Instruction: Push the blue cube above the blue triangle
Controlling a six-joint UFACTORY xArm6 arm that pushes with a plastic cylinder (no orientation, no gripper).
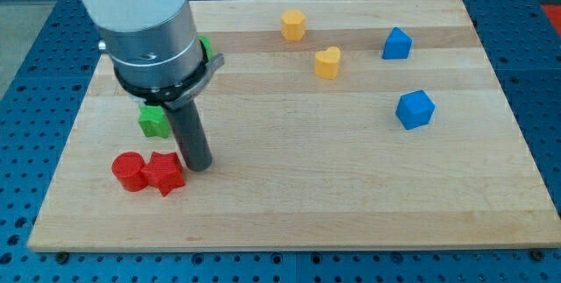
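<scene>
Blue cube [415,109] at roughly 3 o'clock on the wooden surface [307,204], lying flat, touching nothing. Blue triangle [396,44] near it at about 11 o'clock from the cube, a clear strip of wood between the two. Bare wood above the triangle up to the 12 o'clock edge of the surface. Right edge of the surface near the cube at its 3 o'clock, with a band of bare board between.

At 9 to 10 o'clock from the cube, a yellow heart-shaped block [327,62]; beyond it, nearer the top edge, a second yellow block [293,24], shape hard to make out. Wide open board at 6 to 8 o'clock from the cube, down to the bottom edge.

Well apart, toward 8 o'clock on the surface: my tip [198,166], resting on the wood just beside a red star [163,173], at the star's 2 o'clock. Red cylinder [128,171] touching the star at its 9 o'clock. Green star [153,121] at 11 o'clock from the tip, partly behind the rod. Another green block [204,48] mostly hidden behind the arm housing.

End effector a plain rod, grasping nothing.
</scene>
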